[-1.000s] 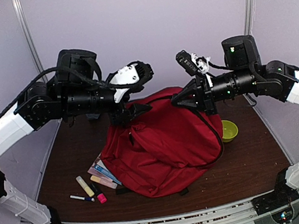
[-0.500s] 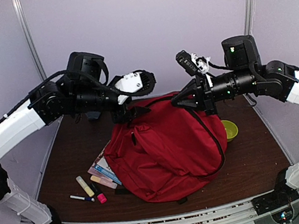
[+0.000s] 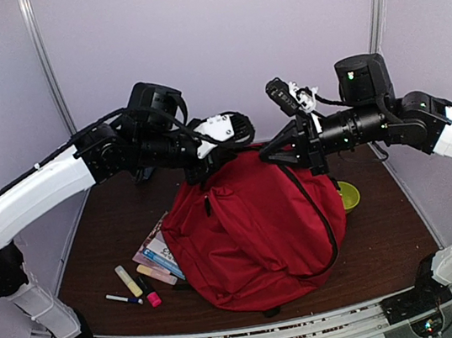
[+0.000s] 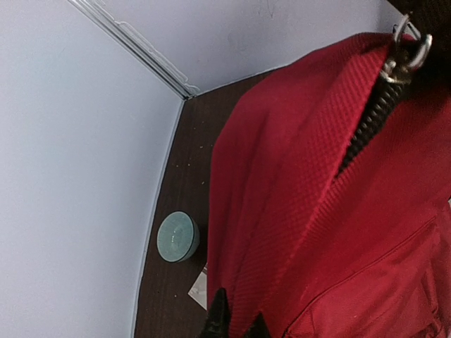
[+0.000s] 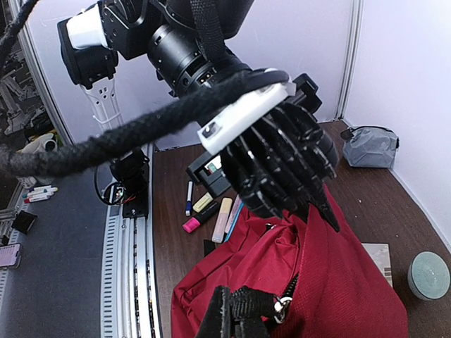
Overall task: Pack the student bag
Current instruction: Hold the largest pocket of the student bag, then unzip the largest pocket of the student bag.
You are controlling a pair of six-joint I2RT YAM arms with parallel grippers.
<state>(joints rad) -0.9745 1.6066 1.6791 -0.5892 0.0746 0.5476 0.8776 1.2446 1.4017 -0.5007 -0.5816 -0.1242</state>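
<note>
The student bag (image 3: pixel 257 232) is a big red backpack, held up at its top by both grippers. My left gripper (image 3: pixel 209 170) is shut on a fold of the red fabric at the bag's upper left; in the left wrist view its black fingertips (image 4: pixel 218 315) pinch that fold, with my left gripper (image 4: pixel 237 322) at the bottom edge. My right gripper (image 3: pixel 268 152) is shut on the black zipper pull (image 5: pixel 254 304) at the bag's top; my right gripper (image 5: pixel 232 320) is low in its own view. The black zipper (image 4: pixel 366 127) runs down the fabric, partly open.
Left of the bag lie books (image 3: pixel 158 256), a yellow highlighter (image 3: pixel 128 280), a pink marker (image 3: pixel 153 299) and a blue pen (image 3: pixel 124 299). A green bowl (image 3: pixel 347 195) sits to its right. A teal disc (image 4: pixel 177 236) and a grey pouch (image 5: pixel 370 146) lie near the back wall.
The left arm has reached right to the bag's top and its gripper has shut on the red fabric. The bag now hangs a little lower. The right gripper has stayed in place.
</note>
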